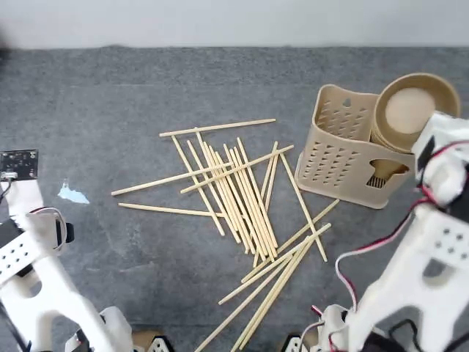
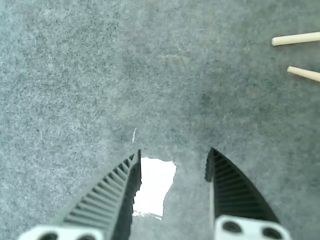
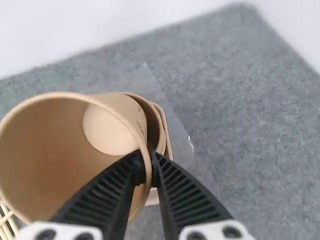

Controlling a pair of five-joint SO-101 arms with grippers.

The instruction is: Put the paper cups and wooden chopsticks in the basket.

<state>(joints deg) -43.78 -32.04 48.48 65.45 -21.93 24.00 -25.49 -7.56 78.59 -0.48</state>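
In the high view I saw wooden chopsticks (image 1: pixel 234 192) strewn mid-table, left of the basket (image 1: pixel 341 158), with nested paper cups (image 1: pixel 410 110) at its right end. Left wrist view: my left gripper (image 2: pixel 175 152) stood part open over a white scrap (image 2: pixel 155 182). Right wrist view: my right gripper (image 3: pixel 147 160) pinched one cup's rim.

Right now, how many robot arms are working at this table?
2. The left arm is at the mat's left side, left claw open over a white scrap. The right arm is beside the basket, right claw pinching a paper cup's rim.
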